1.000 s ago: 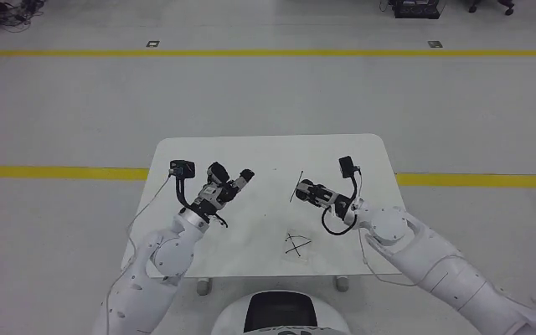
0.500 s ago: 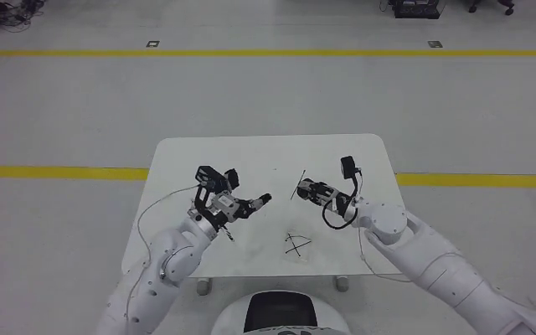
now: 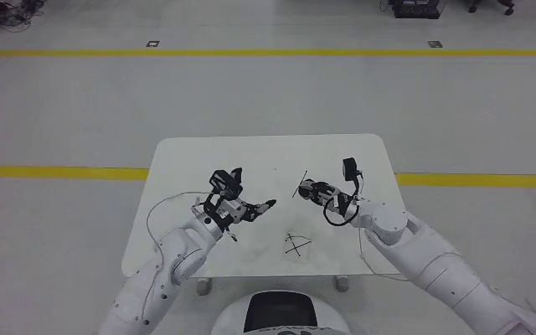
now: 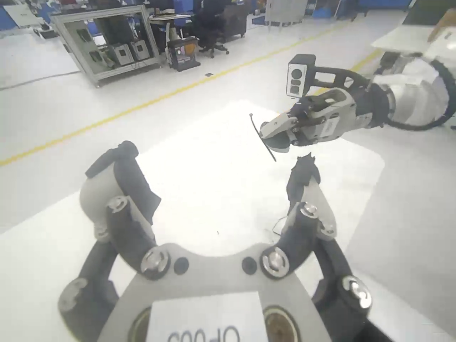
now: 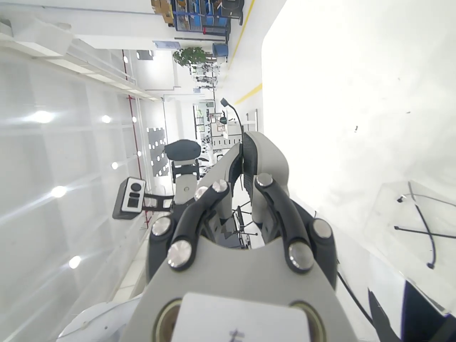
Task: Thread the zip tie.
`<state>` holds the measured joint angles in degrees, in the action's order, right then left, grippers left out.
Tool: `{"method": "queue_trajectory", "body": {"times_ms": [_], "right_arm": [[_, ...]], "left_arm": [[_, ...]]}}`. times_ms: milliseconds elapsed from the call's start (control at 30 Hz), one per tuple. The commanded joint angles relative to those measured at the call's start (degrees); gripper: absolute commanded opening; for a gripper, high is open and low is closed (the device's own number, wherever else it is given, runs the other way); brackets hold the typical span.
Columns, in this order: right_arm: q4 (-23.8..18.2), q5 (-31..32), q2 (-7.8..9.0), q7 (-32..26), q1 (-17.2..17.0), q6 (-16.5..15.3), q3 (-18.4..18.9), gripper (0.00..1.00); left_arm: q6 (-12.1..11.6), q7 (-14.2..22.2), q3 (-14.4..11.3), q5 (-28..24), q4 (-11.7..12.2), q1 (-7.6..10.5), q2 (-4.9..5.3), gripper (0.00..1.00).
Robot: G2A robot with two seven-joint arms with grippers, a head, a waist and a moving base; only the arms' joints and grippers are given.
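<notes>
A thin black zip tie [image 3: 299, 185] is pinched in my right gripper [image 3: 305, 192], above the right half of the white table [image 3: 193, 167]. In the right wrist view the tie [image 5: 233, 113] sticks out past the gripper [image 5: 243, 144], whose fingers press together on it. My left gripper [image 3: 261, 206] hovers a short way to the tie's left, open, and points at it. From the left wrist, its spread fingers [image 4: 306, 176] hold nothing. Just beyond them the tie [image 4: 263, 142] hangs tilted from the right gripper [image 4: 270, 136].
Several spare black zip ties [image 3: 295, 244] lie crossed near the table's front edge, in a clear shallow tray [image 5: 392, 193]. Around the table is pale floor with a yellow line [image 3: 75, 172].
My left arm has swung right and turned, bringing its open gripper close to the held tie. The right gripper has barely shifted and keeps its hold on the tie.
</notes>
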<state>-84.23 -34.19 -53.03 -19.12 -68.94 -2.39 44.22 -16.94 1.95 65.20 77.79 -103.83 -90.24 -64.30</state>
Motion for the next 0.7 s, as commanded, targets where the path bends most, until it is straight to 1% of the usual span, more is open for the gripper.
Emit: {"method": "queue_trajectory", "body": {"times_ms": [0, 33, 67, 133, 167, 200, 233, 267, 300, 333, 367, 400, 633, 667], "right_arm": [[0.05, -0.56, -0.1, 0.37, -0.55, 0.69, 0.73, 0.0], [-0.05, -0.7, -0.14, 0.44, -0.79, 0.87, 1.01, 0.0], [-0.1, -1.02, -0.19, 0.33, -1.14, 1.33, 1.36, 0.0], [-0.21, -1.07, -0.26, 0.46, -1.53, 2.13, 1.88, 0.0], [-0.28, -1.26, -0.3, 0.44, -1.76, 2.65, 2.12, 0.0], [-0.4, -1.34, -0.35, 0.39, -1.95, 3.19, 2.47, 0.0], [-0.45, -1.49, -0.4, 0.45, -2.15, 3.56, 2.72, 0.0], [-0.56, -1.68, -0.46, 0.34, -2.31, 3.91, 2.92, 0.0], [-0.62, -2.29, -0.56, -0.08, -2.51, 4.26, 3.19, 0.0], [-0.56, -2.4, -0.63, -0.42, -2.55, 4.46, 3.36, 0.0], [-0.43, -2.08, -0.69, -0.08, -2.57, 4.34, 3.62, 0.0], [-0.43, -2.08, -0.69, -0.08, -2.57, 4.34, 3.62, 0.0], [-0.44, -2.09, -0.72, 0.01, -2.64, 4.35, 3.63, 0.0], [-0.61, -2.23, -0.83, 0.11, -2.78, 4.5, 3.65, 0.0]], "left_arm": [[1.18, -0.55, -1.64, 9.21, 0.02, 0.99, 0.02, 1.0], [1.44, -0.89, -2.53, 12.17, 0.06, 1.49, 0.04, 1.0], [1.96, -0.19, -3.58, 12.17, 0.4, 2.68, 0.23, 1.0], [2.13, 1.16, -5.75, 12.17, 0.74, 5.19, 0.88, 1.0], [2.24, 2.21, -7.13, 12.17, 0.96, 6.79, 1.42, 1.0], [2.51, 3.23, -9.37, 12.17, 1.26, 8.85, 2.23, 1.0], [3.12, 3.62, -11.14, 12.17, 1.54, 10.2, 2.83, 1.0], [4.17, 3.84, -12.84, 12.17, 1.93, 11.38, 3.41, 1.0], [5.31, 4.15, -15.25, 12.17, 2.42, 13.09, 4.21, 1.0], [6.44, 4.17, -17.05, 12.17, 2.8, 14.34, 4.82, 1.0], [8.25, 3.9, -18.61, 12.17, 3.21, 15.38, 5.4, 1.0], [9.2, 3.79, -19.03, 12.17, 3.41, 15.64, 5.58, 1.0], [9.2, 3.79, -19.03, 12.17, 3.41, 15.64, 5.58, 1.0], [9.14, 4.75, -19.28, 12.17, 3.73, 16.42, 5.75, 1.0]]}}
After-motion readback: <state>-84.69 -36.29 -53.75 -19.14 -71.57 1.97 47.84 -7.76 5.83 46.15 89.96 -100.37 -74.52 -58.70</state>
